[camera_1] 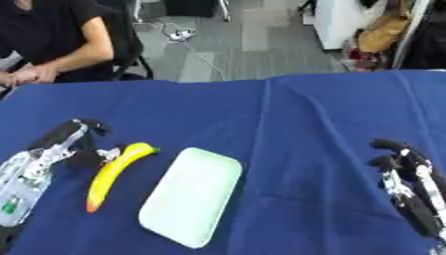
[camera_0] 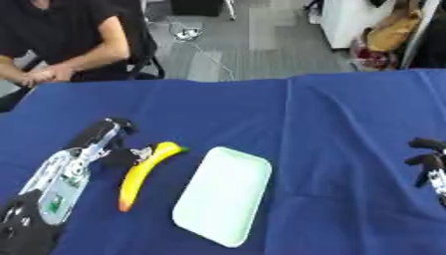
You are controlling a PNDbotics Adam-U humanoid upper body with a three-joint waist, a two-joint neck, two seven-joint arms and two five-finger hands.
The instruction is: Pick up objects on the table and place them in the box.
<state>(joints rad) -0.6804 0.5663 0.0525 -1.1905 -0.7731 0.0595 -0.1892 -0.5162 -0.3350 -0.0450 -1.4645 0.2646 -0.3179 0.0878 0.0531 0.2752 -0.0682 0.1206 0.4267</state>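
My left robot hand (camera_0: 111,144) hovers over the blue tabletop (camera_0: 331,124), fingers relaxed and holding nothing, its thumb just beside the green end of the banana (camera_0: 144,172). The banana lies flat, left of the pale green tray (camera_0: 225,194). My right robot hand (camera_1: 402,179) rests open near the right edge.

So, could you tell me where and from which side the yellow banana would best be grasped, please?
Probably around the middle of the curved yellow banana, where it is thickest, coming from above on its left. It lies flat on the blue tablecloth, green tip up, orange tip toward the robot. The left hand is right beside its upper end, while the pale green tray crowds its right.
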